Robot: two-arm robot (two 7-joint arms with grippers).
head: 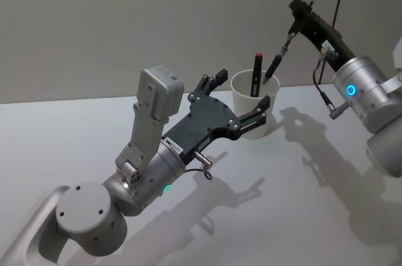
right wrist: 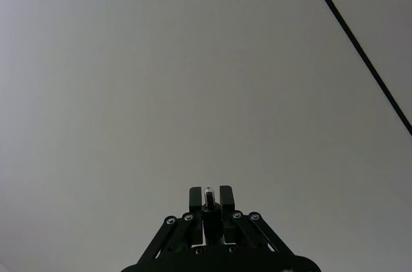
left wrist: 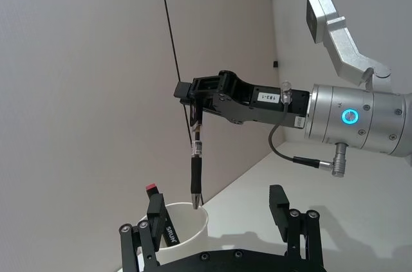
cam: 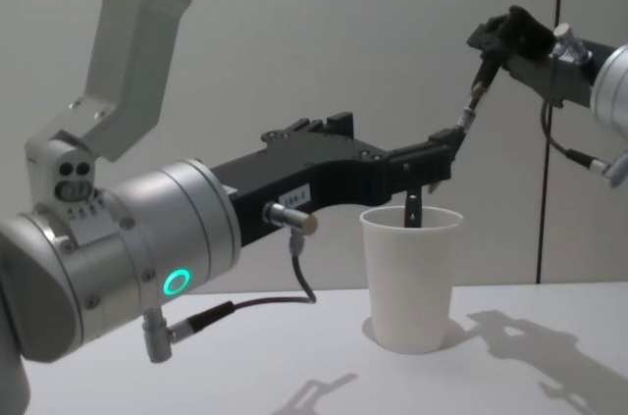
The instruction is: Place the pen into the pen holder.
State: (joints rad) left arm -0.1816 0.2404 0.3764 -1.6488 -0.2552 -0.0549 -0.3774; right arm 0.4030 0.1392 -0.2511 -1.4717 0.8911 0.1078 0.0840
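The pen holder [head: 254, 115] is a white paper cup standing upright on the table. A black pen [head: 276, 61] hangs tilted, its top end clamped in my right gripper [head: 296, 16], which is shut on it above and behind the cup. The pen's [left wrist: 196, 172] lower tip sits just at the cup's rim [left wrist: 187, 211]. My left gripper [head: 242, 93] is open above rim height, on the near side of the cup; whether it touches the cup I cannot tell. In the chest view the pen [cam: 469, 106] passes behind a left finger [cam: 432, 158].
A second pen with a red cap [head: 257, 71] stands inside the cup. The white table [head: 301, 203] stretches wide in front of and to the right of the cup. A plain wall and a thin black cable [left wrist: 174, 47] lie behind.
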